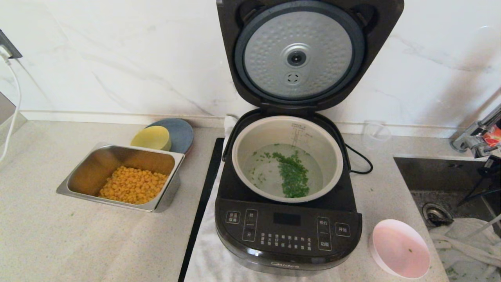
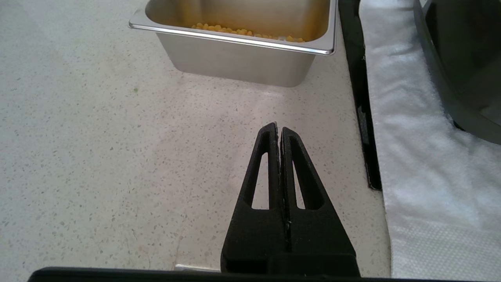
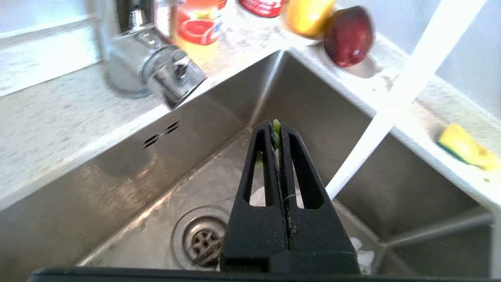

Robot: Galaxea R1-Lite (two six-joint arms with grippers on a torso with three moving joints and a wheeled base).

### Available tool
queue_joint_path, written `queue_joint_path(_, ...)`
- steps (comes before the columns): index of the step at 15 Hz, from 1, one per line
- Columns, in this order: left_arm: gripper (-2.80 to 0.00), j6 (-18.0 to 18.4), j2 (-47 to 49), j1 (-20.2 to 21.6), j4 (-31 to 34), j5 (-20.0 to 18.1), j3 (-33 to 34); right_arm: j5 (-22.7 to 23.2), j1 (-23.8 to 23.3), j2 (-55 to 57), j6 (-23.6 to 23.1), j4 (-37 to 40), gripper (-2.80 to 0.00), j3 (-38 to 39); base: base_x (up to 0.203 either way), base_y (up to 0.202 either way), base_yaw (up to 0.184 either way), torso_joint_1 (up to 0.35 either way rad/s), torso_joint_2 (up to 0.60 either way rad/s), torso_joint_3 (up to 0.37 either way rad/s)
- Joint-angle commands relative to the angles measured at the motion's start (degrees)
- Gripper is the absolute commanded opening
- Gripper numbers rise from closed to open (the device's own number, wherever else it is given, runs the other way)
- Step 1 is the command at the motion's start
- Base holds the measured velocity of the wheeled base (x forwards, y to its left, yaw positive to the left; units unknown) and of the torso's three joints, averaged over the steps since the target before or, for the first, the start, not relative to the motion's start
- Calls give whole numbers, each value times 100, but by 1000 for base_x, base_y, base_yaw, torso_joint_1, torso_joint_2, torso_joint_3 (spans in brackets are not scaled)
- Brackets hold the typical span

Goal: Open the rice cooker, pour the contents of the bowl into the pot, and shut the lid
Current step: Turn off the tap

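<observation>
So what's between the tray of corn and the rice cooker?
In the head view, bare speckled counter, then a long black strip edging the white towel lie between the steel tray and the rice cooker.

Pretty bright, even daylight-ish light all over, a bit washed out on the white marble wall point(image 1: 117, 58). Soft glow on the dimpled silver disc under the black hinged lid point(image 1: 299, 55), no harsh glare. The rectangular steel tray of yellow corn point(image 1: 121, 178) throws only a faint shadow on the speckled pale worktop point(image 1: 58, 235). Right wrist view is smeared with motion blur: chrome tap point(image 3: 152, 66), dark red apple point(image 3: 348, 35) and steel sink point(image 3: 117, 176) all soft. Left wrist view is crisp.
</observation>
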Motion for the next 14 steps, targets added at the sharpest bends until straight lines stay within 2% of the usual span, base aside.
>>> queue_joint_path(1,-280,-4,-6,-1,-2,4,44,-220,66,202,-95,-55,-280,-177,0,0,0,0,0,0)
queue_joint_path(6,-280,-4,-6,-1,-2,4,44,-277,93,571,-203,-238,-280,-380,0,0,0,0,0,0)
queue_joint_path(14,-280,5,-6,-1,-2,4,44,-372,91,1046,-382,-247,-280,-1132,0,0,0,0,0,0)
